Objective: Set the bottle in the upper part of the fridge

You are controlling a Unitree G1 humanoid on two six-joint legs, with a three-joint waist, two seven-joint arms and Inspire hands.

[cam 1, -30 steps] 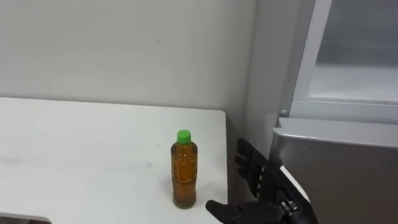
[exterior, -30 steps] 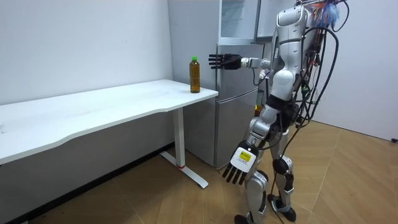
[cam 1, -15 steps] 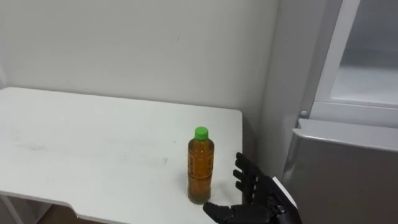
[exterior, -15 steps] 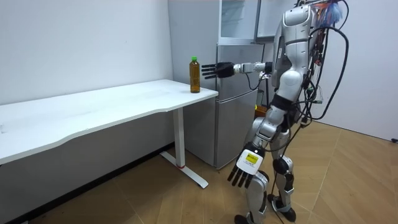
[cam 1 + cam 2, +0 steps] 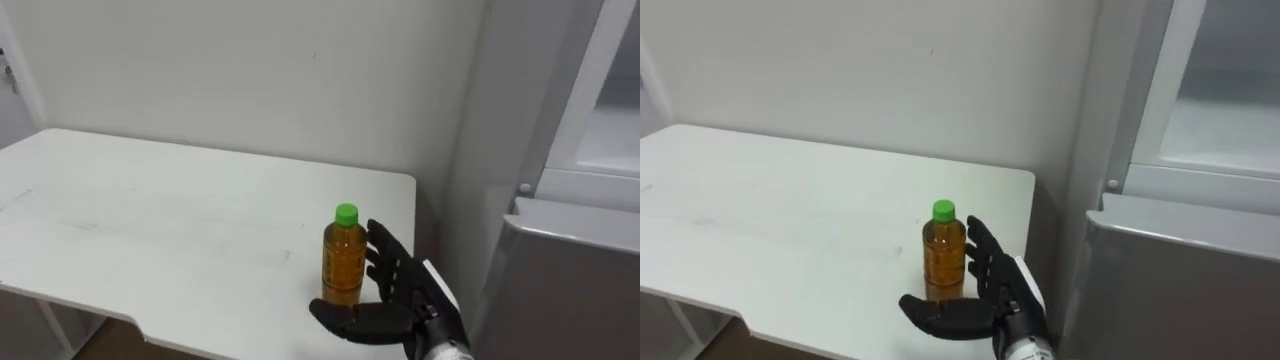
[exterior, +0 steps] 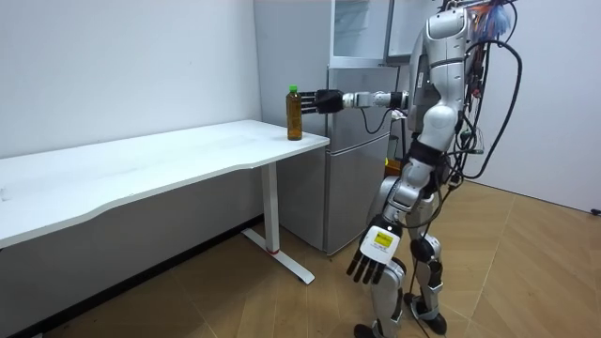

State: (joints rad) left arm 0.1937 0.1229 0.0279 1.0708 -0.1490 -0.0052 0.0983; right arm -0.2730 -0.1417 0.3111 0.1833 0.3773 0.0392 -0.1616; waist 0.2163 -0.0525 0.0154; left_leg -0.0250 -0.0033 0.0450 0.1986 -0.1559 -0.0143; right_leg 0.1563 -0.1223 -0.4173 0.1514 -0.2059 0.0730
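Note:
An amber bottle (image 5: 343,262) with a green cap stands upright near the right end of the white table (image 5: 150,230); the room view shows the bottle (image 6: 295,113) by the table's corner. My right hand (image 5: 395,300) is open just to the bottle's right, fingers straight beside it and thumb stretched out in front of its base, not closed round it. In the right eye view the right hand (image 5: 985,290) sits close against the bottle (image 5: 943,255). My left hand (image 6: 374,255) hangs open at my side.
A grey fridge (image 5: 570,290) stands right of the table, with a narrow gap between them. Its upper compartment (image 5: 1220,110) is open with a pale interior. A white wall runs behind the table. I stand on a wooden floor beside the fridge (image 6: 362,150).
My right hand has reached left from the gap by the fridge to the bottle's side. The eye view has swung left, showing more table and less fridge.

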